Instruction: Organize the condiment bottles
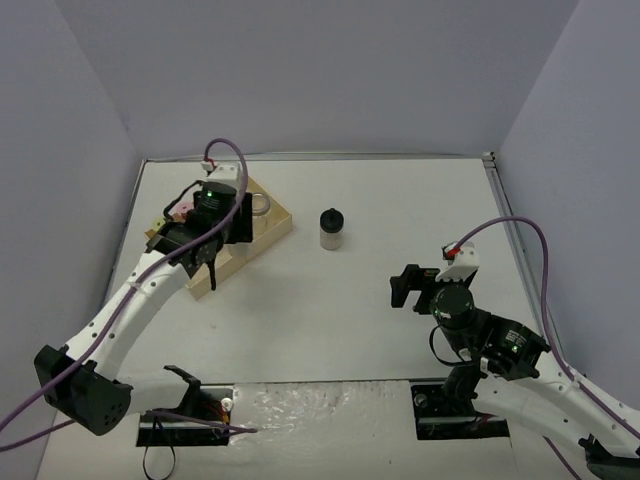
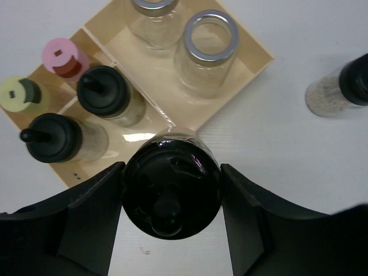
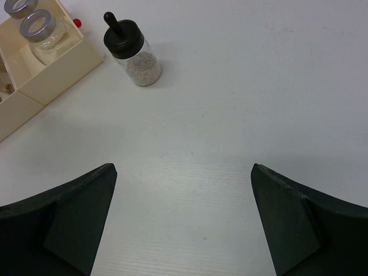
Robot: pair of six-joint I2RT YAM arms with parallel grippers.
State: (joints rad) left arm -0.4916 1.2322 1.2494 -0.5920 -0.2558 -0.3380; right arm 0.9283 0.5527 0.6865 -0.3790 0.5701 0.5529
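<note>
My left gripper (image 2: 172, 201) is shut on a black-capped jar (image 2: 171, 187), held over the near corner of the wooden tray (image 2: 253, 63); in the top view the gripper (image 1: 213, 248) hangs over the tray's left end. In the tray stand two black-capped jars (image 2: 103, 92) (image 2: 54, 137), a pink-capped jar (image 2: 64, 57), a yellow-green-capped jar (image 2: 17, 94) and two silver-rimmed jars (image 2: 214, 43) (image 2: 152, 8). One black-capped jar (image 1: 331, 228) stands alone on the table right of the tray; the right wrist view shows it too (image 3: 129, 52). My right gripper (image 3: 184, 218) is open and empty, well to its right.
The tray (image 1: 275, 228) lies at the back left of the white table, turned at an angle. Grey walls close the table on three sides. The right arm (image 1: 470, 325) sits low at the right front.
</note>
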